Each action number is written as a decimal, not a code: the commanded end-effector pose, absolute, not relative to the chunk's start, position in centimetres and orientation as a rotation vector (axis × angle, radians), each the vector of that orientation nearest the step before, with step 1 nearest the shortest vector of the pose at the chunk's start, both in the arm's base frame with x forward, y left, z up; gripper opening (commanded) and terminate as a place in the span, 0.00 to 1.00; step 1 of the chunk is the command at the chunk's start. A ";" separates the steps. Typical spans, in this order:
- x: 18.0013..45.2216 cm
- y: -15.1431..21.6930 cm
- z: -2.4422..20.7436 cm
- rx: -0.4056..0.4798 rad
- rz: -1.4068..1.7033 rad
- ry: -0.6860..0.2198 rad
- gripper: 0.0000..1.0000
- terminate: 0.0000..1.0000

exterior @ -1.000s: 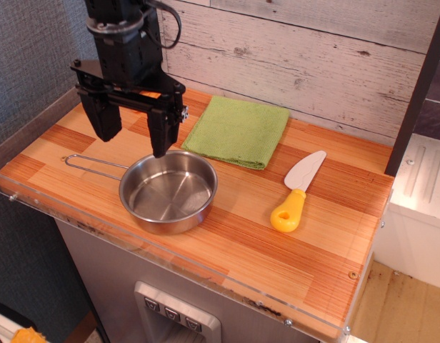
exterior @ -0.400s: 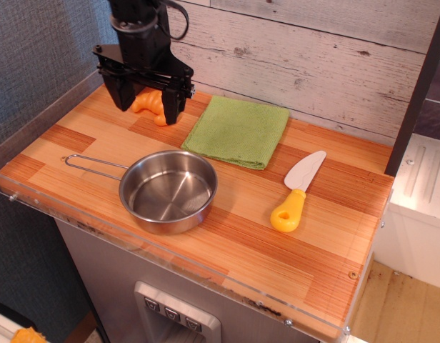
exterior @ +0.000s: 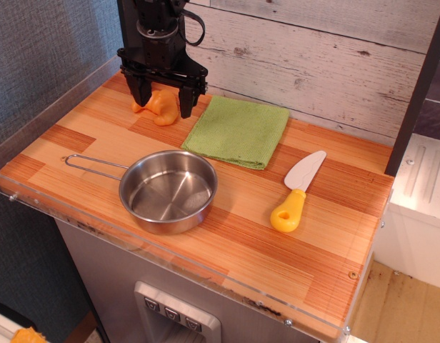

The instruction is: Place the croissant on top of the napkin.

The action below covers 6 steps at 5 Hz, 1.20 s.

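Note:
The croissant [exterior: 160, 106] is a glossy orange toy pastry lying on the wooden table at the back left. My black gripper [exterior: 163, 101] hangs right over it, open, with one finger [exterior: 144, 91] on its left and the other finger [exterior: 186, 97] on its right. The fingers straddle the croissant and hide part of it. The napkin [exterior: 238, 130] is a light green folded cloth lying flat just right of the gripper, near the back wall.
A steel pan [exterior: 168, 191] with a wire handle stands at the front left. A yellow-handled white-bladed knife [exterior: 297, 191] lies to the right. A white plank wall runs along the back. A clear rim edges the table's front and left.
My gripper has moved from above the pan toward the back of the table and come down around the croissant, which its body hid a second ago. Nothing else has moved.

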<state>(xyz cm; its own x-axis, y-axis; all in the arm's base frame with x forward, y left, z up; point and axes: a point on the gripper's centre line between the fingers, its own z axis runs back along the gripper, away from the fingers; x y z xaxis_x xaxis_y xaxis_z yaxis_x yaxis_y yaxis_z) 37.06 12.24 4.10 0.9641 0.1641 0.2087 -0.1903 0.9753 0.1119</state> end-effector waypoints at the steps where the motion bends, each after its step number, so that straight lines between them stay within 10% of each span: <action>1: 38.6 15.2 4.4 0.152 0.230 -0.178 1.00 0.00; 3: 38.1 16.8 2.0 0.140 0.298 -0.099 1.00 0.00; 4: 37.7 17.3 0.8 0.131 0.337 -0.065 0.00 0.00; 6: 37.2 16.7 3.7 0.128 0.326 -0.122 0.00 0.00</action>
<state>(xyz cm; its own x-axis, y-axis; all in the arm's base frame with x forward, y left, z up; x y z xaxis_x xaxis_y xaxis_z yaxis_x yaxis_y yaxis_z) 37.06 15.51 1.34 0.9521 0.2953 0.0788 -0.3023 0.9480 0.0994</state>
